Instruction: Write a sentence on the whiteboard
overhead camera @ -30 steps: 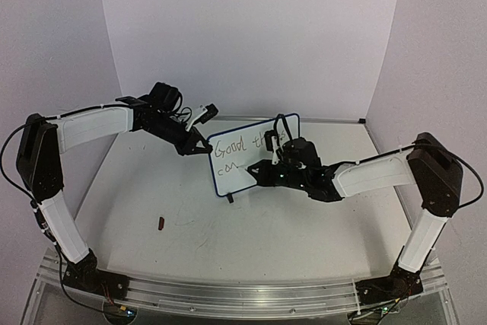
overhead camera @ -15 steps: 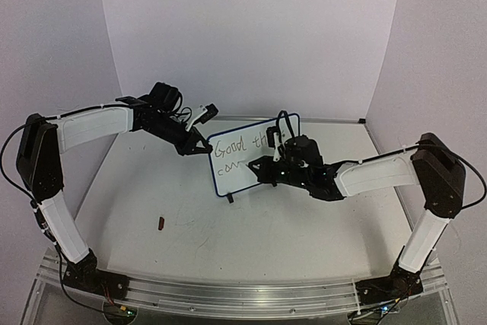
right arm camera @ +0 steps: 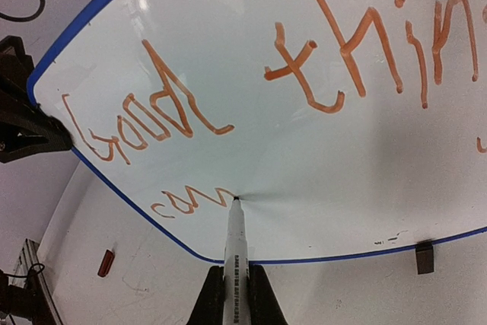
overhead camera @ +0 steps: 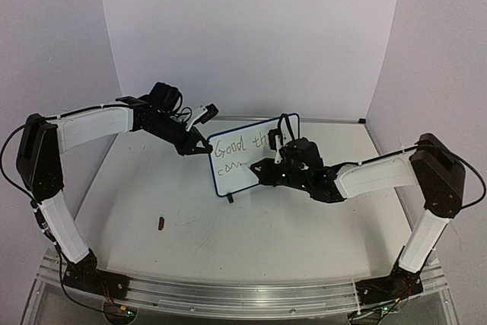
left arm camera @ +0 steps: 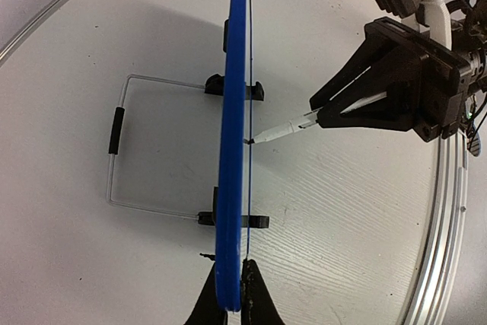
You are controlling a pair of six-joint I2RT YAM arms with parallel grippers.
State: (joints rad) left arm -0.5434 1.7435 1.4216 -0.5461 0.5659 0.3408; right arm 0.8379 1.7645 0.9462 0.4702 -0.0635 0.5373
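right tool (right arm camera: 234, 294) shifted right, sentence (right arm camera: 293, 68) second line grown longer

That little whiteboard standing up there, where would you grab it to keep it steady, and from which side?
Pinch the thin end rim of the whiteboard, one finger on each face, coming in sideways. It stands upright, the marker has its tip on the front and a wire stand juts out behind, leaving the ends free. The left gripper is shut on it just so.
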